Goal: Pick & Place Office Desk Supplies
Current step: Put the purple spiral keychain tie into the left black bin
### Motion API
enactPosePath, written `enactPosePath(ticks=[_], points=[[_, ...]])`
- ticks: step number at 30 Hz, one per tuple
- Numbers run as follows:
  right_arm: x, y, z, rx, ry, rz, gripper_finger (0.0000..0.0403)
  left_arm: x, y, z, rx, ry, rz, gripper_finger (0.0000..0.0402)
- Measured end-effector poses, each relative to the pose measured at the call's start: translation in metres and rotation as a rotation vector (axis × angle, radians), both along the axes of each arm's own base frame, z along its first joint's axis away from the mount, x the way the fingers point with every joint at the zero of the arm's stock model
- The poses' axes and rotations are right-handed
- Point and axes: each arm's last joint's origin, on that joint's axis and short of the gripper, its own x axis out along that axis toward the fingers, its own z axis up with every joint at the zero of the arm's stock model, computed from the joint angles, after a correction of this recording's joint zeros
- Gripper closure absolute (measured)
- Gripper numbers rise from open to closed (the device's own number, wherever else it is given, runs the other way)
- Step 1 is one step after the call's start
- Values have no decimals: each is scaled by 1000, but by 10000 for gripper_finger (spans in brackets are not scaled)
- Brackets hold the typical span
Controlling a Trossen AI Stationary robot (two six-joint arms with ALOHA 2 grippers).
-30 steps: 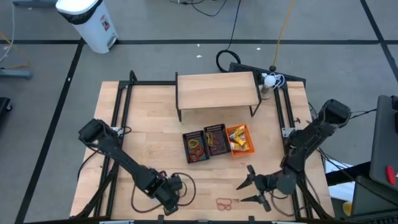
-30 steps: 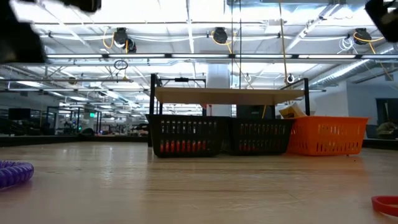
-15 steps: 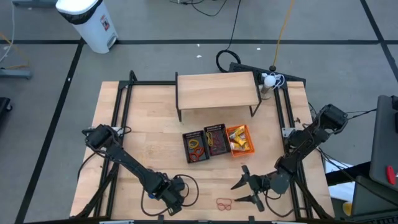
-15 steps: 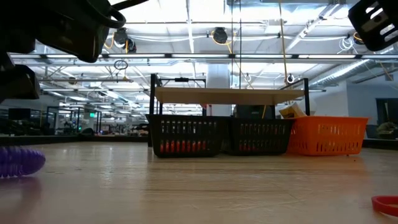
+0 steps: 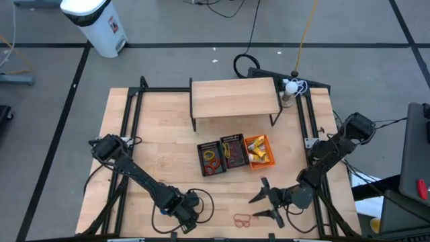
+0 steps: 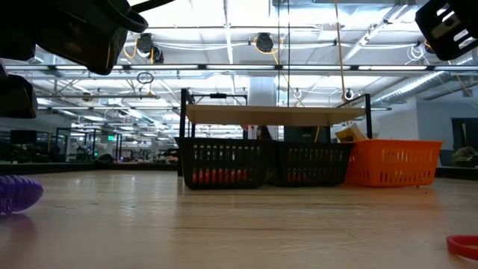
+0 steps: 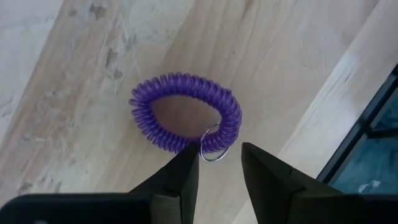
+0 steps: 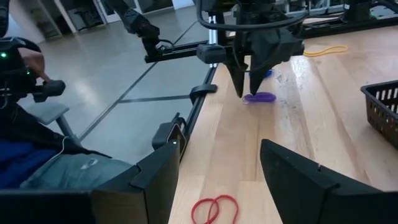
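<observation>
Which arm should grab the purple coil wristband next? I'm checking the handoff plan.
Left, probably. The left gripper hangs open right above the purple coil wristband, fingers either side of its metal ring. The right gripper sits farther off, beside the red loops.

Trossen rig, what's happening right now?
The left gripper hovers over a purple coil wristband lying on the table near its front edge, fingers parted just above the coil's metal ring, nothing gripped yet. The right gripper waits open near the front edge too, beside a pair of red rubber bands on the wood. Three small baskets, two black and one orange, sit mid-table and already hold supplies.
</observation>
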Motion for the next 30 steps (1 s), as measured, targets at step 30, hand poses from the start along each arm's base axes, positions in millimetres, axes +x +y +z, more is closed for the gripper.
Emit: enactPosePath(ticks=[30], points=[[0,0,0,-6,-1,2,190,0,0,0,-13,11,3,277]])
